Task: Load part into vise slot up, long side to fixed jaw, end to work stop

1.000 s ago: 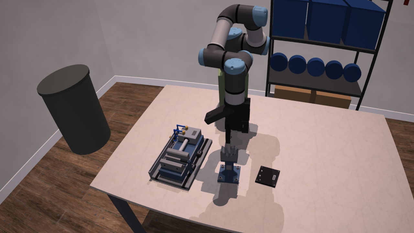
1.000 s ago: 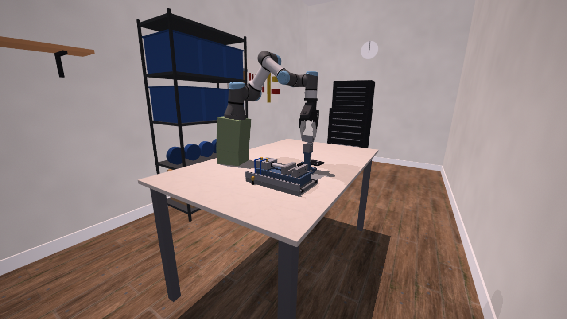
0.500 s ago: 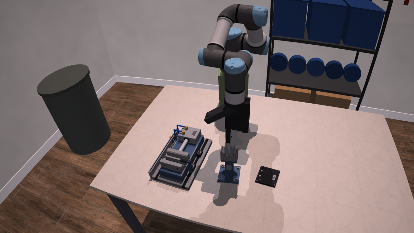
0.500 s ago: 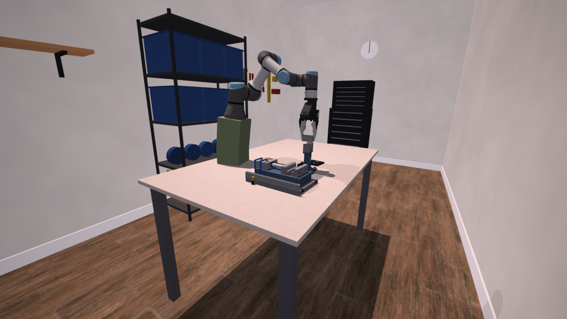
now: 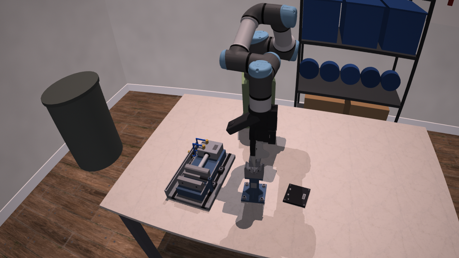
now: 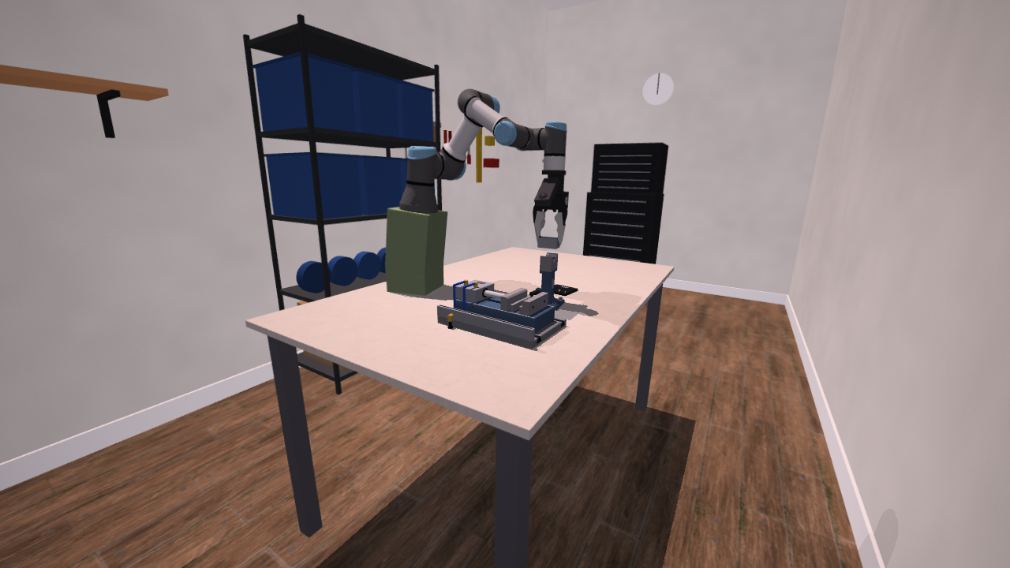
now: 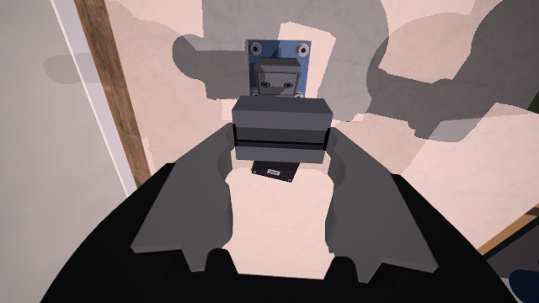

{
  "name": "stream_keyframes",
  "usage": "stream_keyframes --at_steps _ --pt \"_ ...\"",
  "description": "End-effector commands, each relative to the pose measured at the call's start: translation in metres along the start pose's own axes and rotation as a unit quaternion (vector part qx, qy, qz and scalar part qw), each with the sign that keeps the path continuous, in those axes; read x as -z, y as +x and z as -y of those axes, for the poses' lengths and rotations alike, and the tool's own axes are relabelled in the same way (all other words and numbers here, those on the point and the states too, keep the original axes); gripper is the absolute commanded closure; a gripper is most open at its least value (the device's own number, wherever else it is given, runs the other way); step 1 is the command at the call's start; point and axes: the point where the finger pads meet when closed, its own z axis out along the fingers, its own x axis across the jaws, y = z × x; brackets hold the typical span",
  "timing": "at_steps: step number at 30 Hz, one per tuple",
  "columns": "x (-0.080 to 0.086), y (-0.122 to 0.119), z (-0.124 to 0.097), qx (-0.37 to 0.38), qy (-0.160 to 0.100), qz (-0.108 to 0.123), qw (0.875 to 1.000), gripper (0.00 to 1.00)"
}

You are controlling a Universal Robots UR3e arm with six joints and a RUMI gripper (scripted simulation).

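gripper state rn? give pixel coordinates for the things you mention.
Gripper (image 6: 548, 241) (image 7: 280, 127): closed on the slotted block (image 6: 548, 243) (image 7: 281, 120), held across its ends above the V-block (image 5: 254, 173) (image 6: 548, 263) (image 7: 278, 67).

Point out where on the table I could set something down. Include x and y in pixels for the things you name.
Open stretches of the table (image 5: 378, 179) (image 6: 395, 338): right of the black plate (image 5: 296, 195) (image 7: 275, 169) in the top view, and the near end beside the vise (image 5: 198, 173) (image 6: 498, 311) in the exterior view. Crowded: between vise and black plate, around the V-block stand (image 5: 254, 192) (image 6: 548, 278) (image 7: 279, 80).
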Motion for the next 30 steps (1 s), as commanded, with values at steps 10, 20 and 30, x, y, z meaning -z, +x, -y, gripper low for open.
stream_keyframes --at_steps 10,20,30 --pt "0.02 -0.001 0.0 0.0 0.0 0.002 1.0 1.0" --pt "0.033 -0.001 0.0 0.0 0.0 0.002 1.0 1.0" --pt "0.038 -0.001 0.0 0.0 0.0 0.002 1.0 1.0"
